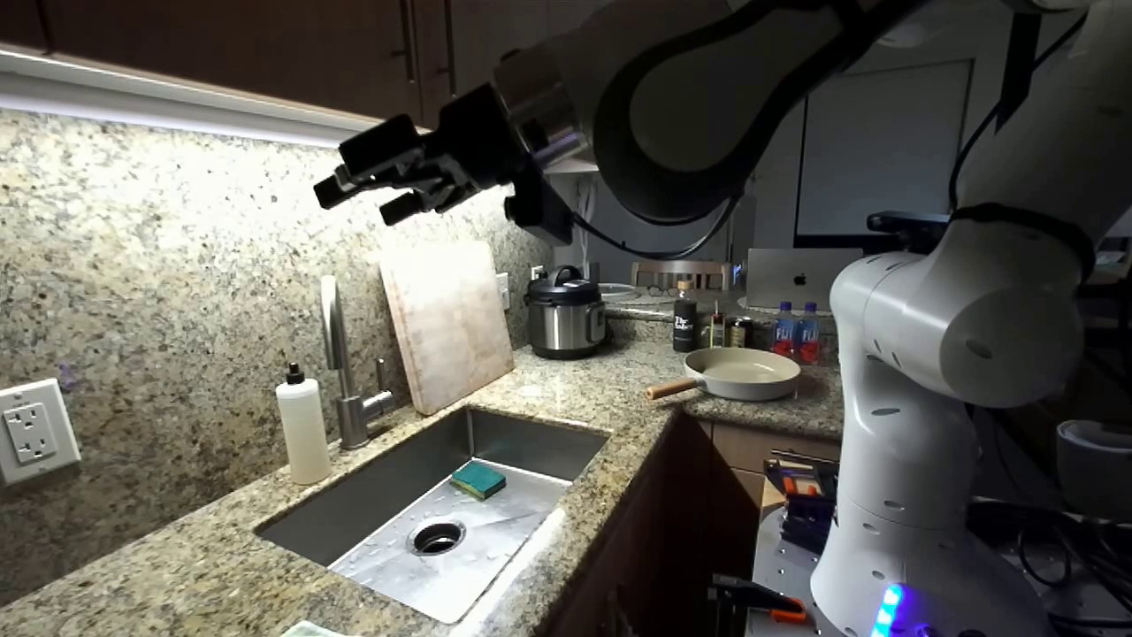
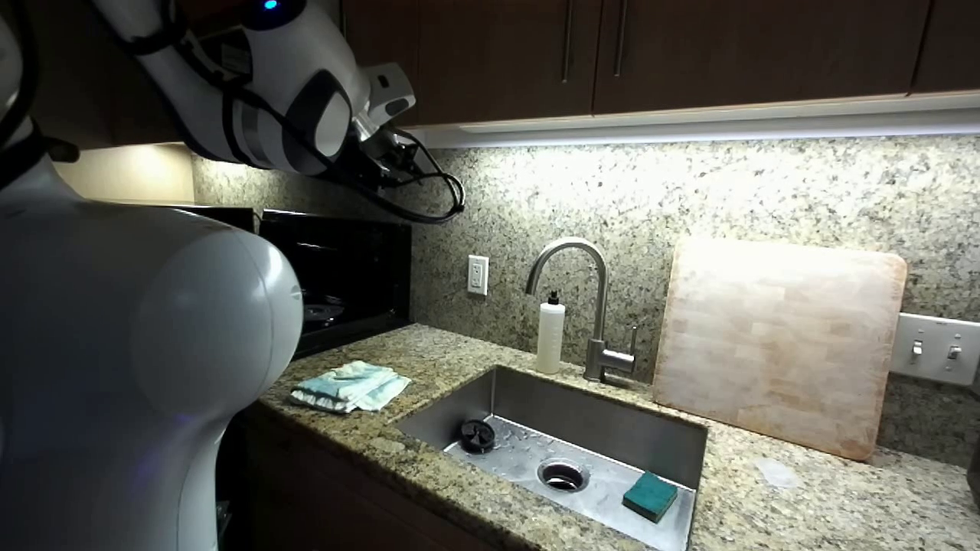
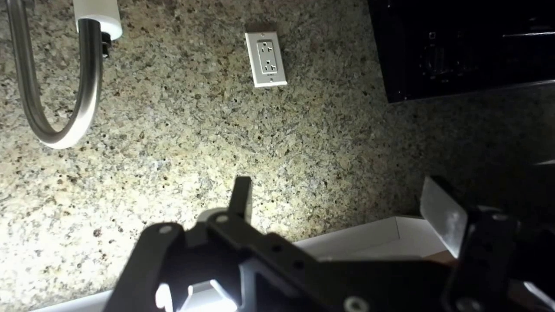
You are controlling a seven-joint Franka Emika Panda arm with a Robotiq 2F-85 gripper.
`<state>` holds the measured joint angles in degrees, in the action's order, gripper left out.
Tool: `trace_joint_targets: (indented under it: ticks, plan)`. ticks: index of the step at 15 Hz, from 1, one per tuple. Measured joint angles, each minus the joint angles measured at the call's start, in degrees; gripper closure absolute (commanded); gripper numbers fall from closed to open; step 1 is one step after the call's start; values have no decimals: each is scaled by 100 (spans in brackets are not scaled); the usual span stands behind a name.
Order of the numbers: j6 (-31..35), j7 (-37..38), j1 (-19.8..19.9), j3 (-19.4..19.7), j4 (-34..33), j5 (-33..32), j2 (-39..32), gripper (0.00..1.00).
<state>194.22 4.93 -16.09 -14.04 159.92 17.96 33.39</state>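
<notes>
spread wide, holding nothing, raised facing granite wall

can see tool w/ jaws far apart, nothing btwn or gripped; up in air, well above counter. in wrist view, see outlet ahead on granite wall, well apart from tool, btwn bottle & black stove: white rect. plate, 2 sockets, long axis near upright, facing out. also see faucet behind sink: brushed metal, neck vertical then arched, spout end pointing down; looks upside down in wrist view. just beside it, see bottle upright on counter: whitish, black cap, long axis vertical; can't tell fill lvl. in sink, see green sponge lying flat nr drain, plus round black piece twd opposite end. in an exterior view, see cooker w/ lid on, contents hidden, & pale pan w/ wooden handle pointing twd sink side.
</notes>
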Motion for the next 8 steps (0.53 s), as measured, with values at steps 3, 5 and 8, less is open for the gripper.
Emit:
trace_joint_targets:
  ticks: [3, 5, 8]
  plan:
    - [-3, 9, 0, -2, -12, 0, -3, 0]
    - [21, 10, 132, -76, -12, 3, -109, 0]
    - [425, 10, 497, -237, -12, 3, -591, 0]
